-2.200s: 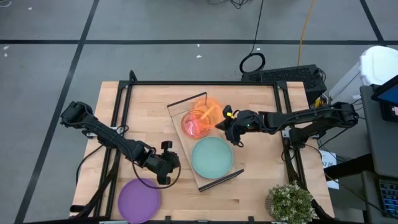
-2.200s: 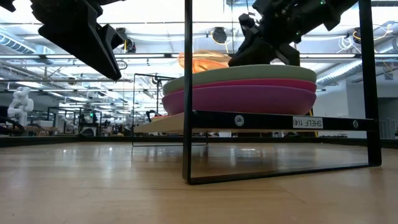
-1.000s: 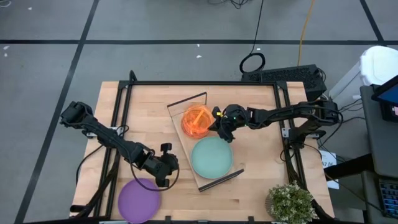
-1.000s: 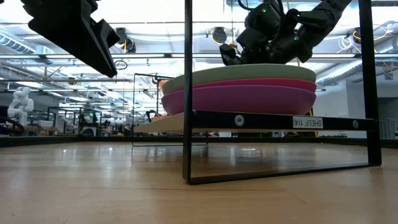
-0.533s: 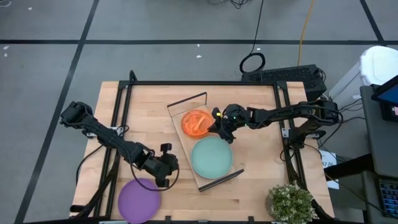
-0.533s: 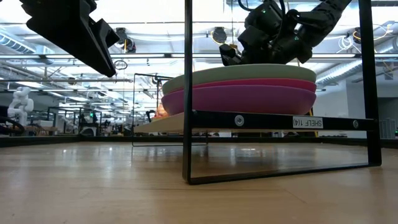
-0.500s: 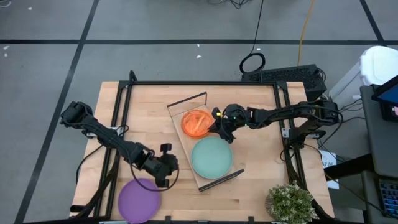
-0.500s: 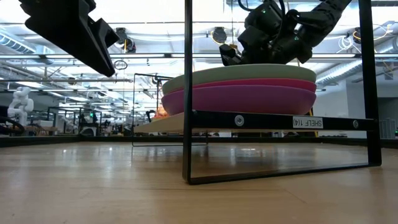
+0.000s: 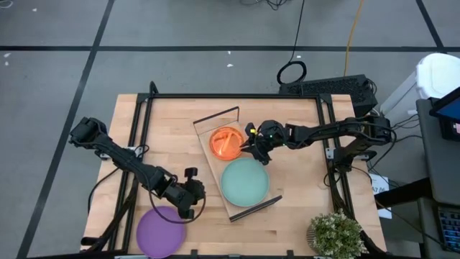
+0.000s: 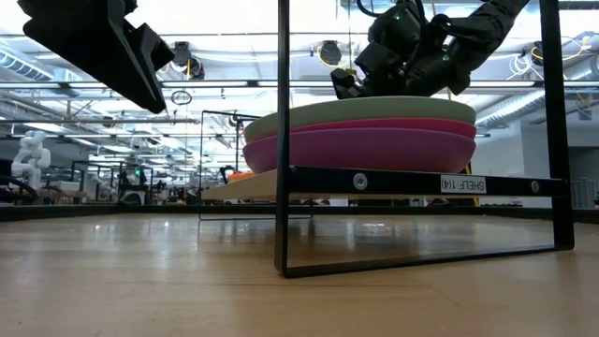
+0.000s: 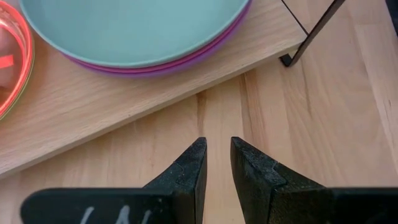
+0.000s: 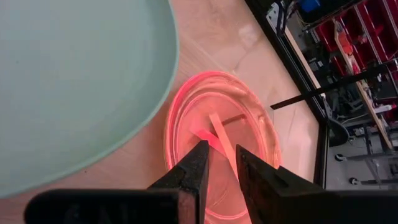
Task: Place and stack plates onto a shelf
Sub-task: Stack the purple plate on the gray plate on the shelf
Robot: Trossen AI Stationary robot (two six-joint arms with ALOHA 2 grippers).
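Note:
The shelf point(image 9: 215, 176) lies slantwise mid-table, a light board with black wire frames at its ends. On its near half a teal plate point(image 9: 244, 181) rests on a magenta one point(image 10: 374, 148). On its far half an orange divided plate point(image 9: 226, 142) lies flat on other small translucent plates. My right gripper point(image 9: 249, 142) is at the orange plate's right rim, fingers nearly together. A purple plate point(image 9: 161, 230) lies flat by the table's near left edge. My left gripper point(image 9: 188, 205) is slightly open above bare table between the purple plate and the shelf, touching nothing. My right gripper is slightly open at the orange plate's rim point(image 12: 186, 186) on the side toward the table's right. It slants down from the right. The fingers point(image 12: 199, 165) hide the place of contact in the right wrist view. The plate lies flat on the small stack.
A potted plant point(image 9: 336, 234) stands at the near right corner. Black rails point(image 9: 237, 96) run along the table's far, left and right sides. The shelf's wire frame point(image 10: 282, 140) stands tall at its near end. Bare tabletop shows right of the shelf point(image 9: 302, 180).
My right gripper has sunk a little, and the orange plate has come down with it to lie flat on the small stack at the shelf's far end. My left gripper has drifted slightly toward the table's near edge.

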